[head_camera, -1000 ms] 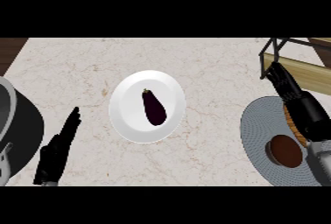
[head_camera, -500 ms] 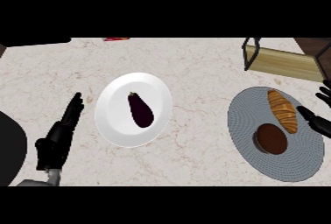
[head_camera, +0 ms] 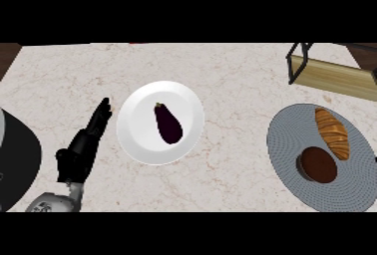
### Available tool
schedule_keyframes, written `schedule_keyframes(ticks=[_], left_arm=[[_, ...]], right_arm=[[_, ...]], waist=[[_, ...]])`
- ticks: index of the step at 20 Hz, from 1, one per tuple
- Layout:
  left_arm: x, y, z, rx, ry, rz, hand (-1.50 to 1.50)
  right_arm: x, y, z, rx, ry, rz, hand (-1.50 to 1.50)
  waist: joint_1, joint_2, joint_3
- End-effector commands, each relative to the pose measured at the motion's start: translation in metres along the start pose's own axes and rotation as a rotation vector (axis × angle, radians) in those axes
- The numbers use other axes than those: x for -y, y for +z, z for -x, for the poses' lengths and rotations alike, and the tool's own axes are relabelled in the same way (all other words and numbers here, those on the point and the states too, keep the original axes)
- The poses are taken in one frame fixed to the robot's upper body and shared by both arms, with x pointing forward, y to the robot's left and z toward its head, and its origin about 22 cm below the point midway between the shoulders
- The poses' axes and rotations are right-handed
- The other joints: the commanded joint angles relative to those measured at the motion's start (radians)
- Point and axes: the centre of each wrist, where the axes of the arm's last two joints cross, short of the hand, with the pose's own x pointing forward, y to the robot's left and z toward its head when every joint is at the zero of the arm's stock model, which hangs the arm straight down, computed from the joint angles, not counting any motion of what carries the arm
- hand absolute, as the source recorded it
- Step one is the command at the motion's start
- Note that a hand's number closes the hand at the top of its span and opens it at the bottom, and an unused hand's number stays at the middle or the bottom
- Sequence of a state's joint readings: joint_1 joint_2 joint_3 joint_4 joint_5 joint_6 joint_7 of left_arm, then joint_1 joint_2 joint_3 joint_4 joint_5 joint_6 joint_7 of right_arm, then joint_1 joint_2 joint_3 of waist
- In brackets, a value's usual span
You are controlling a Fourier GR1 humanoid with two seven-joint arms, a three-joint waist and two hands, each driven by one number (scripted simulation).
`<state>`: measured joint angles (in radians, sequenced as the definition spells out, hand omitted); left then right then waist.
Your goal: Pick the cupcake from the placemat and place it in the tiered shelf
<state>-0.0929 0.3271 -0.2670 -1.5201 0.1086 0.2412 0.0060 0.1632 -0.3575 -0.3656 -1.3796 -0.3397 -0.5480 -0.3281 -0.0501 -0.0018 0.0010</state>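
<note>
A pale marbled counter [head_camera: 221,64] fills the head view. At its right lies a round grey placemat [head_camera: 290,132], cut a little by the view's right edge. Near the middle of the counter stands a white plate [head_camera: 140,142], well apart from the placemat. A big dark rounded shape [head_camera: 18,164] comes in from the left edge; what it is cannot be told. In the top right corner stands the tiered shelf [head_camera: 331,79], a black frame round a wooden board, just beyond the placemat's far rim. The robot's left hand [head_camera: 77,154] shows left of the plate, fingers straight and pointing away up the counter, holding nothing and touching neither plate nor food. A dark purple eggplant [head_camera: 168,124] lies lengthwise on the plate. On the placemat a golden croissant [head_camera: 333,133] lies toward the far right side, and the cupcake [head_camera: 318,164], brown and round, sits on the near side, just beside the croissant's end
</note>
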Motion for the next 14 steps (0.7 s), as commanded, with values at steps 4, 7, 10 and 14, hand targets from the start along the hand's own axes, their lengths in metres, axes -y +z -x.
schedule_keyframes(ticks=[4,7,10,14], left_arm=[[-0.007,-0.008,-0.005,0.026,0.014,0.043,0.00],[0.015,-0.013,0.003,0.026,-0.017,0.034,0.00],[-0.004,-0.022,-0.007,0.025,-0.008,0.040,0.00],[0.017,-0.018,-0.002,0.016,-0.008,0.054,0.00]], right_arm=[[0.033,0.023,-0.025,-0.021,0.034,-0.264,-1.50],[0.048,0.019,-0.047,-0.005,0.179,-0.341,-1.50],[0.027,0.032,-0.090,-0.024,0.201,-0.375,-1.50],[0.032,0.020,-0.131,-0.075,0.366,-0.453,-1.50]], waist=[[0.039,0.000,-0.003],[0.034,0.002,-0.003],[0.041,0.002,-0.005],[0.041,0.002,-0.005]])
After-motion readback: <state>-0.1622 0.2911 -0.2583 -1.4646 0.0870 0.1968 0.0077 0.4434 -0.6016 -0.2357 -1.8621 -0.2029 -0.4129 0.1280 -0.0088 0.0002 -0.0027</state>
